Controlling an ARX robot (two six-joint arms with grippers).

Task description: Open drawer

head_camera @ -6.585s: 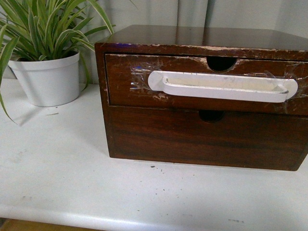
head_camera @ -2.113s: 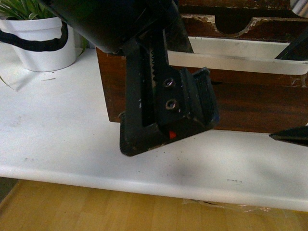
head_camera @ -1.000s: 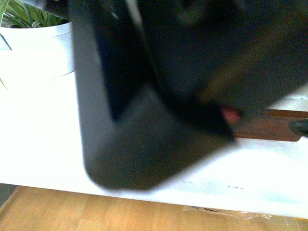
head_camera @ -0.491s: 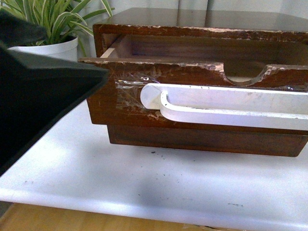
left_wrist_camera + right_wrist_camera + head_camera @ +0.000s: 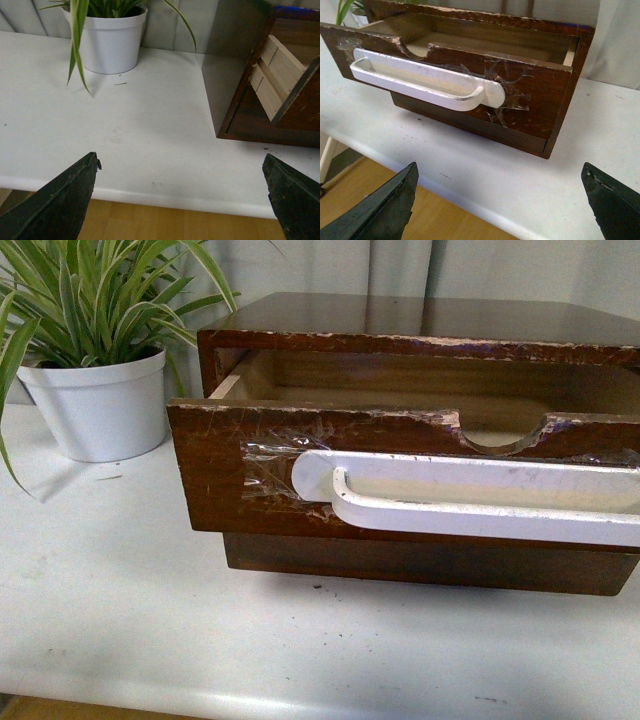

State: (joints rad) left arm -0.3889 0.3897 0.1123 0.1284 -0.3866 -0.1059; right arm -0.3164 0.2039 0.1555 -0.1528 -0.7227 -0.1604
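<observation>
The drawer [image 5: 230, 475], dark brown and scuffed, stands pulled out of the wooden chest [image 5: 420, 320] on the white table. Its long white taped-on handle [image 5: 470, 502] and half-round notch [image 5: 500, 435] face me, and its inside looks empty. It also shows in the right wrist view [image 5: 540, 95] with the handle [image 5: 425, 82]. The lower plain drawer front [image 5: 420, 565] is shut. My left gripper [image 5: 182, 200] is open and empty over the table's front edge, left of the chest. My right gripper [image 5: 500, 200] is open and empty, in front of the drawer's right end. Neither arm shows in the front view.
A white pot [image 5: 95, 410] with a striped green plant [image 5: 100, 290] stands left of the chest, also in the left wrist view [image 5: 107, 37]. The white table's [image 5: 150, 620] front edge runs close by, with wooden floor [image 5: 395, 215] below. A curtain hangs behind.
The drawer was shut 6.6 s ago and now stands pulled out. The dark arm that filled the front view has left it.
</observation>
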